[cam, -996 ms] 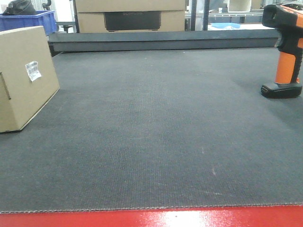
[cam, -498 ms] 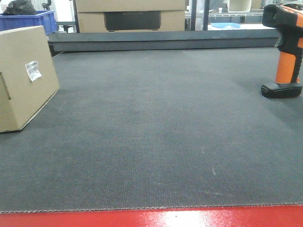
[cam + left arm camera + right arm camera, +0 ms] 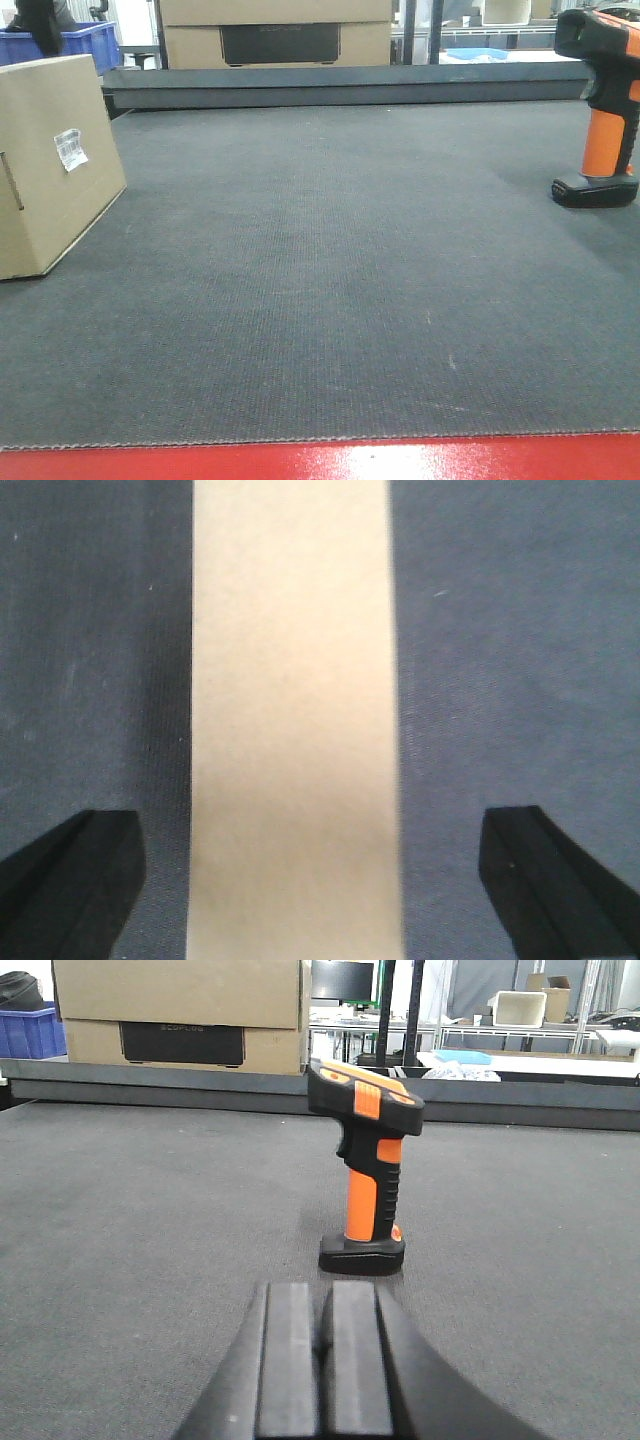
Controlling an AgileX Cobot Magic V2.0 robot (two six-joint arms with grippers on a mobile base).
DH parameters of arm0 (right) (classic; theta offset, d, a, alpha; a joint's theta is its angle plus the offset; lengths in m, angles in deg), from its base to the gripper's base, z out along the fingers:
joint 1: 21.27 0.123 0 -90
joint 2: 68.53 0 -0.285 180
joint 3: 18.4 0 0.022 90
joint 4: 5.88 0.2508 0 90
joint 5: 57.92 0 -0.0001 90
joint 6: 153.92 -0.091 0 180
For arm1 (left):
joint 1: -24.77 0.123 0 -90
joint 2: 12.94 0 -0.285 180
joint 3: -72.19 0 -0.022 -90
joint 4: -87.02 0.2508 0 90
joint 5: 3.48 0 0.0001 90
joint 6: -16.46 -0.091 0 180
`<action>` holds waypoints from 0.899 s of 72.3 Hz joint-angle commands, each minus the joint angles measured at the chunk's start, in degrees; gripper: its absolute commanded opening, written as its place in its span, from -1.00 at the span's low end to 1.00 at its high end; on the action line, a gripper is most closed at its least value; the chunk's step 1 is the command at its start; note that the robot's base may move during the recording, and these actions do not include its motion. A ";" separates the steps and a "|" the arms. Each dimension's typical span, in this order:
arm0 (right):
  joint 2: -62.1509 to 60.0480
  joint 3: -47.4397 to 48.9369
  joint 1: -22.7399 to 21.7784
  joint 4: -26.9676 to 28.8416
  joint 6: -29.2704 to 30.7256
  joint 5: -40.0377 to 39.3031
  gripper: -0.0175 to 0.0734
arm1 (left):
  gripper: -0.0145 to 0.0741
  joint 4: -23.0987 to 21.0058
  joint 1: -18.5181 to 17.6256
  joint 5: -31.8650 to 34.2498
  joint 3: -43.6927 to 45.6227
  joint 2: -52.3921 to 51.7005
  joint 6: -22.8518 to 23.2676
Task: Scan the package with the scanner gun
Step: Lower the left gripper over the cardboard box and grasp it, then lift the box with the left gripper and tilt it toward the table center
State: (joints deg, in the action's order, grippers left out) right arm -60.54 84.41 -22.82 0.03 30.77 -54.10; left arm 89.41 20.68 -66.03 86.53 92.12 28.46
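Dark shape (image 3: 38, 18) above blue bin (image 3: 88, 45) different — package (image 3: 50, 160), scanner gun (image 3: 606, 100) unmoved

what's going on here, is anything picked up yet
Nothing is held yet. The left pincer hangs open above the package, with one finger to each side of it. The right pincer is shut and faces the scanner gun, which stands upright on its foot on the dark mat, apart from the pincer.

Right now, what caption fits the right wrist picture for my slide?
Closed right hand faces the orange scanner gun standing upright on the grey mat.
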 commanded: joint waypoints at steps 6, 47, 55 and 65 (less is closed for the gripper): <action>-0.21 -0.03 0.01 -0.31 -0.01 -0.82 -0.98 | 0.64 0.77 -0.25 -1.49 0.44 3.55 0.66; -0.21 -0.03 0.01 -0.31 -0.01 -0.82 -0.98 | -0.92 -4.11 -0.79 -2.93 2.50 5.82 0.66; -0.21 -0.03 0.01 -0.31 -0.01 -0.82 -0.98 | -0.92 -7.51 -3.09 -2.90 5.48 5.82 0.66; -0.21 -0.03 0.01 -0.31 -0.01 -0.82 -0.98 | -0.92 -14.43 -7.64 -1.61 7.48 5.82 1.97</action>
State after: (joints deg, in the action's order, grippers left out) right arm -60.54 84.41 -22.82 0.03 30.77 -54.10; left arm 79.85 15.87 -68.97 92.82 98.48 28.91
